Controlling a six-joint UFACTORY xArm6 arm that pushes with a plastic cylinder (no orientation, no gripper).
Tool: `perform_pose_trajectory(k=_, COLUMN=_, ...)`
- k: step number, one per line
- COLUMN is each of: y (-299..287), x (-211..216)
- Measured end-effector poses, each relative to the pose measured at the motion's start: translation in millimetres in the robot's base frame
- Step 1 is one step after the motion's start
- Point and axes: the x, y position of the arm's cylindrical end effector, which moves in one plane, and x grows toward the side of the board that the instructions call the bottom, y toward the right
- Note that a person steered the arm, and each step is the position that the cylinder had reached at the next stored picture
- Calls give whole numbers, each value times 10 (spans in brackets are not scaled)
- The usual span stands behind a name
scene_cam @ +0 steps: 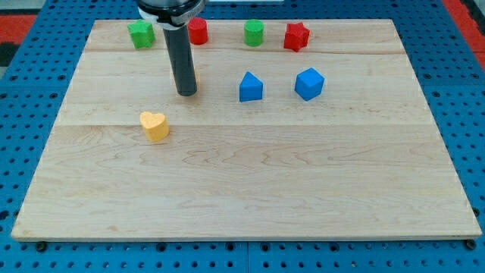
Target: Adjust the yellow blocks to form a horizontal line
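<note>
A yellow heart-shaped block (154, 125) lies left of the board's middle. My tip (186, 93) rests on the board above and to the right of it, a short gap away. A thin sliver of a second yellow block (195, 76) shows at the rod's right edge; the rod hides the rest, so its shape cannot be made out. It looks to be right against the rod, just beyond the tip.
Along the top edge of the wooden board (242, 189) stand a green block (141, 34), a red block (198, 31), a green block (254, 33) and a red star (297, 36). A blue house-shaped block (251, 87) and a blue cube (309, 83) lie right of my tip.
</note>
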Motion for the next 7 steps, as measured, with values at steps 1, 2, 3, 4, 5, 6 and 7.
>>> perform_pose_trajectory(k=1, y=367, x=584)
perform_pose_trajectory(k=2, y=272, x=1203)
perform_pose_trajectory(k=3, y=-562, x=980)
perform_pose_trajectory(k=4, y=-1011, x=437)
perform_pose_trajectory(k=5, y=-834, x=326)
perform_pose_trajectory(k=6, y=-645, x=407)
perform_pose_trajectory(k=7, y=-435, x=388)
